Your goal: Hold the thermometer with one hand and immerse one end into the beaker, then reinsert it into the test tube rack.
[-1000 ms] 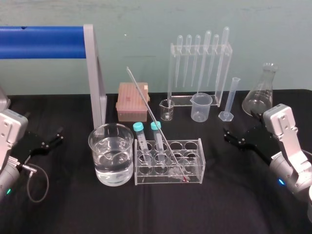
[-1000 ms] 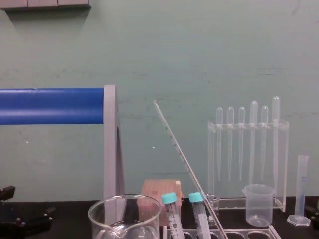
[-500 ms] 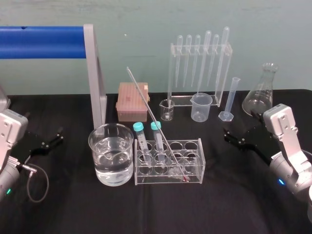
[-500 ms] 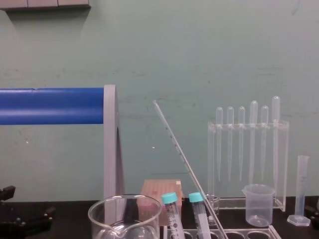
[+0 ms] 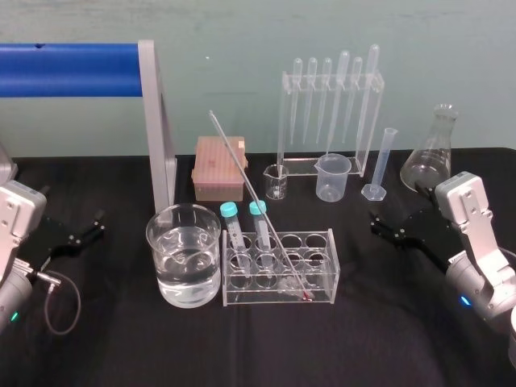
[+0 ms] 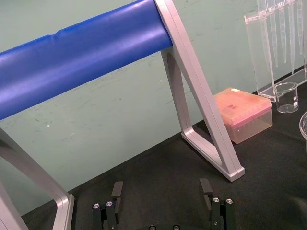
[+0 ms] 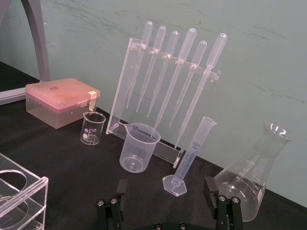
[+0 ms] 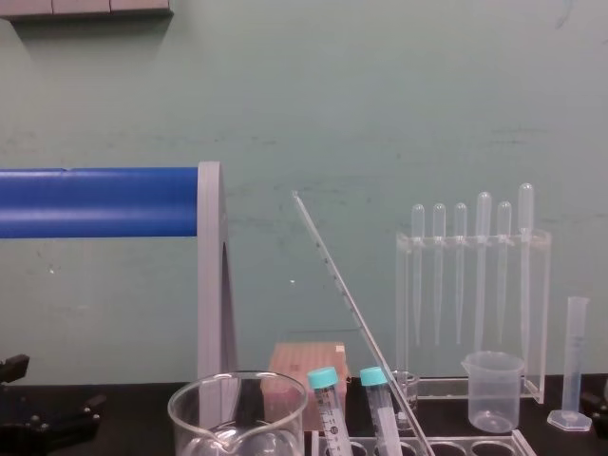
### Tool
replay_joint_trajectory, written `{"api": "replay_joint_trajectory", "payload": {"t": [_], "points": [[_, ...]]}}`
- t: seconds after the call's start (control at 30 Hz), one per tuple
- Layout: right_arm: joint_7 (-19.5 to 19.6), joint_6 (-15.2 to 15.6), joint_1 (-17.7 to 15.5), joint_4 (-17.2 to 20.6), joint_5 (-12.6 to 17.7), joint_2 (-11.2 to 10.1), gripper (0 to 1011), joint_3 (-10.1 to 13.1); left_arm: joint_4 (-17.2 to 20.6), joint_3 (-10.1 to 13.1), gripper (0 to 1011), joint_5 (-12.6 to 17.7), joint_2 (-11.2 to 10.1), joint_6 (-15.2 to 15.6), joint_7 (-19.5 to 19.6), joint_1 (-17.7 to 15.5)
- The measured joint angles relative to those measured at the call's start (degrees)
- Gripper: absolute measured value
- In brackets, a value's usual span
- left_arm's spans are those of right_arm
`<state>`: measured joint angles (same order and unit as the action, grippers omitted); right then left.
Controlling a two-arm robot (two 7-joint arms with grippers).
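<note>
- Nothing had moved since the earlier frames: both arms and all the glassware sat as before.
- Head view: the thermometer [image 5: 258,201] stood in the test tube rack [image 5: 322,238]. Its red-tipped lower end was in a front hole and its stem leaned up toward 11 o'clock, past two teal-capped tubes [image 5: 230,211].
- The beaker [image 5: 157,242], partly filled with water, stood just beside the rack at its 9 o'clock.
- The left gripper [image 5: 90,227] rested low at the beaker's 9 o'clock, well apart from it. The right gripper [image 5: 379,226] rested at the rack's 3 o'clock, also apart. Neither touched anything.
- At the rack's 12 to 2 o'clock stood a pink tip box [image 5: 218,168], a pipette stand [image 5: 330,113], a plastic beaker [image 5: 333,176], a graduated cylinder [image 5: 379,165] and a conical flask [image 5: 431,157].
- Left wrist view: the left gripper's fingers [image 6: 117,189] were spread wide with nothing between them, over the black tabletop [image 6: 158,167] and facing the blue bar frame [image 6: 81,57].
- Right wrist view: the right gripper's fingers [image 7: 209,184] were likewise spread and empty, facing the graduated cylinder and the flask. A corner of the rack showed off to one side.
- Chest view: the thermometer slanted from the rack up toward 11 o'clock, above the tube caps, with the beaker's rim at its 8 o'clock.
</note>
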<state>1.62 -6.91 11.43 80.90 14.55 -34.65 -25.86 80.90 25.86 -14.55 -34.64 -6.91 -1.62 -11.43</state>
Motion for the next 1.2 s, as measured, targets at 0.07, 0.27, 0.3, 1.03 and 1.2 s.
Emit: {"api": "replay_joint_trajectory", "payload": {"t": [0.07, 0.27, 0.3, 1.03, 1.2], "points": [[0.00, 0.00, 0.00, 0.00, 0.00, 0.00, 1004, 0.00, 0.00, 0.00, 1008, 0.00, 0.00, 0.00, 0.00, 0.00], [0.00, 0.00, 0.00, 0.00, 0.00, 0.00, 1004, 0.00, 0.00, 0.00, 1008, 0.00, 0.00, 0.00, 0.00, 0.00], [0.00, 0.00, 0.00, 0.00, 0.00, 0.00, 1004, 0.00, 0.00, 0.00, 1008, 0.00, 0.00, 0.00, 0.00, 0.00], [-13.32, 7.34, 3.22, 2.78, 7.13, -1.50, 1004, 1.90, 0.00, 0.00, 1008, 0.00, 0.00, 0.00, 0.00, 0.00], [-22.12, 11.96, 6.79, 5.63, 11.56, -1.82, 1004, 2.24, 0.00, 0.00, 1008, 0.00, 0.00, 0.00, 0.00, 0.00]]}}
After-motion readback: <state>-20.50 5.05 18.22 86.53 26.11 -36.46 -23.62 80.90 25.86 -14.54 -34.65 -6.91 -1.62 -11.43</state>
